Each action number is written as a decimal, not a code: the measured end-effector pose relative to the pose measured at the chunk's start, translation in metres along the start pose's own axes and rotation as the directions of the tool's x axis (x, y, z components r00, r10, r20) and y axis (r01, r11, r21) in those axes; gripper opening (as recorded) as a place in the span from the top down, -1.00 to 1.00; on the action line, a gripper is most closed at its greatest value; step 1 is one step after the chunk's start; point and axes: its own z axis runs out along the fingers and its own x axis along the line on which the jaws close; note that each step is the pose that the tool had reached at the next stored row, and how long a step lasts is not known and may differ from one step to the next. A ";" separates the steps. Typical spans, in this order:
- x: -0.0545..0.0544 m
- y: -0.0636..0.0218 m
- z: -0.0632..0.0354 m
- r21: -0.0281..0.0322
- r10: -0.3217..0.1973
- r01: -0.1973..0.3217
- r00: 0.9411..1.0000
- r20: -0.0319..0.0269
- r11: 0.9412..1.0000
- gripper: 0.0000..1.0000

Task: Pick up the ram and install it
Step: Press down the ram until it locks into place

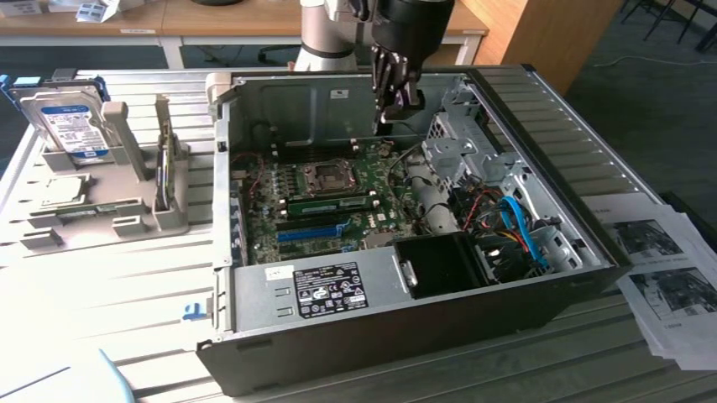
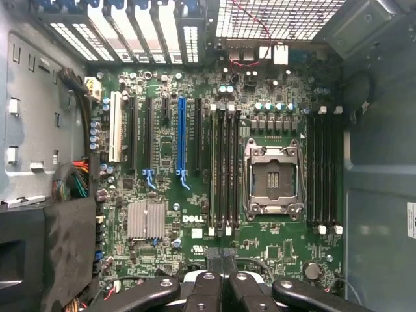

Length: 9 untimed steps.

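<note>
Well, nearest to us on the table (image 1: pixel 134 285) stood the open computer case (image 1: pixel 370 327). Inside it we saw a green ram (image 1: pixel 334 204) sitting in a slot on the board, beside the square socket (image 1: pixel 327 175). Farther back, the hand (image 1: pixel 392 122) hung above the board with its fingers pressed together, and we saw nothing pinched between them. We think that stick was in, but we could not tell if it was pushed down fully.
</note>
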 end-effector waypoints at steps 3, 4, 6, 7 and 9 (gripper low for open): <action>0.000 -0.0005 0.0031 0.000 0.000 0.000 1.000 0.000 1.000 0.81; 0.000 -0.0007 0.0045 0.000 0.000 0.000 1.000 0.000 1.000 0.81; 0.000 -0.0010 0.0074 0.000 0.000 0.000 1.000 0.000 1.000 0.81; 0.000 -0.0011 0.0089 0.000 0.000 0.000 1.000 0.000 1.000 0.81; 0.000 -0.0014 0.0119 0.000 0.000 0.000 1.000 0.000 1.000 0.81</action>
